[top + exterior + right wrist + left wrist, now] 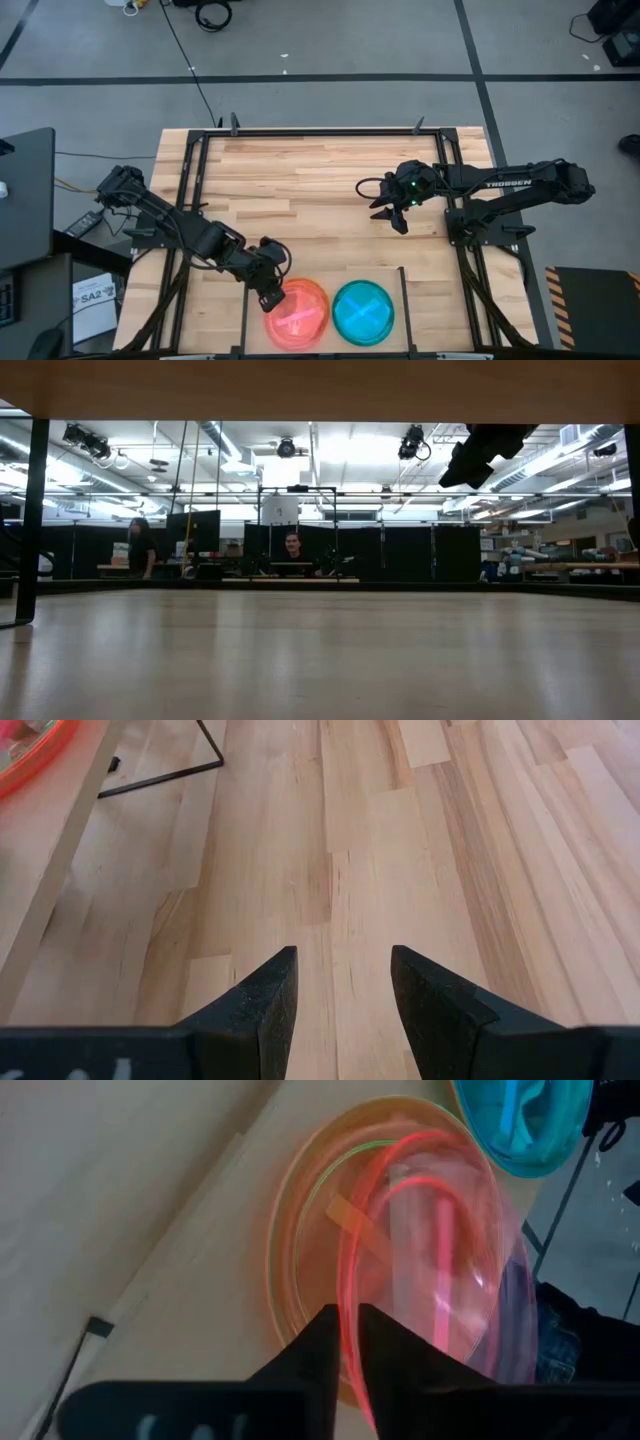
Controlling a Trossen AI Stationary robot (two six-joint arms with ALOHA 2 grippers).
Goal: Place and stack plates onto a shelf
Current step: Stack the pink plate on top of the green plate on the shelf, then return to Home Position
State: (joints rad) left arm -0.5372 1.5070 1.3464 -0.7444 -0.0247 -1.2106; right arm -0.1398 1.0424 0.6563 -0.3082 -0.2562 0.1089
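A pink plate [297,311] lies on a stack of plates at the table's near edge, inside the thin black wire shelf [403,276]; a cyan stack [363,312] sits to its right. My left gripper [272,296] is at the pink plate's left rim, shut on it. In the left wrist view the pink plate [440,1260] tilts above orange and green plates [300,1240]. My right gripper [393,216] hovers open over bare wood at the table's right middle, touching nothing [340,980]. My left gripper pinches the pink plate's rim [348,1342] between its two fingers, one finger above and one below the edge. The fingers come from the table's left, slanting down. The plate is tilted, its held edge raised above the orange plate beneath.
Thick black rails [205,135] frame the table on the left, far and right sides. Bare wood [300,180] fills the middle and far half. The low view looks across the table into a room where two people stand far behind [291,550].
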